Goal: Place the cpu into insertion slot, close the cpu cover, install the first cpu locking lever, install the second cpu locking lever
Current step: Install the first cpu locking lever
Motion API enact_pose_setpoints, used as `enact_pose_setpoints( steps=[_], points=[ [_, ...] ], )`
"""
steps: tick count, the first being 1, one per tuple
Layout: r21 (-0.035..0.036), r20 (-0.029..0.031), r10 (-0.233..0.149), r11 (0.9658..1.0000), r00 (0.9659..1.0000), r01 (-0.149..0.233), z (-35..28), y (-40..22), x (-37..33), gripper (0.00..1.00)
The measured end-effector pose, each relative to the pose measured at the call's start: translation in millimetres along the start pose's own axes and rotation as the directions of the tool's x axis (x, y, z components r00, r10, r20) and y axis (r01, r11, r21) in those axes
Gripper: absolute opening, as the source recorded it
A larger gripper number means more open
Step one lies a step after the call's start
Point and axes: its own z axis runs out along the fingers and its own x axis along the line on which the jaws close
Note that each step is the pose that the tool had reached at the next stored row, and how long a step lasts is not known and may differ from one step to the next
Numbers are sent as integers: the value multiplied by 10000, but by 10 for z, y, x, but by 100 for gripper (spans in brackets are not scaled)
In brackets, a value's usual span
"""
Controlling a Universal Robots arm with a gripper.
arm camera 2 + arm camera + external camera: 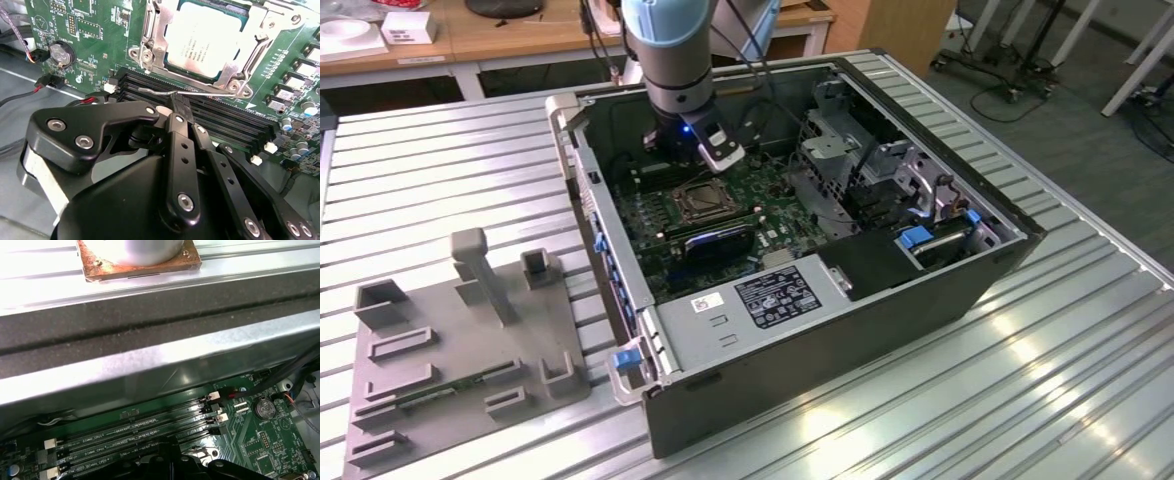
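Observation:
The cpu, a silvery square chip, lies in the insertion slot on the green board inside the open computer case. The cpu cover, a metal frame, is down around it, with the chip's top showing through its cut-out. A thin wire locking lever runs along the socket's edge beside the memory slots. In the second wrist view my gripper is shut, and its black tips meet this lever where it bends. The wire is not pinched. In the exterior view the gripper hangs just behind the socket.
Long black memory slots lie between gripper and socket. A coin battery and red-black cables sit nearby. The case's metal wall rises close behind. A drive cage and power supply crowd the case. A grey fixture plate lies at the exterior view's left.

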Motion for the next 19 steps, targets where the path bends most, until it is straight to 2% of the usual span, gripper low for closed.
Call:
enact_pose_setpoints(
  steps=[9, 19],
  points=[
    [24, 39, 104, 9999, 9999, -104, 48, -26, 1, 11],
    [30, 51, 137, 9999, 9999, -137, 90, -42, 5, 11]
  ],
)
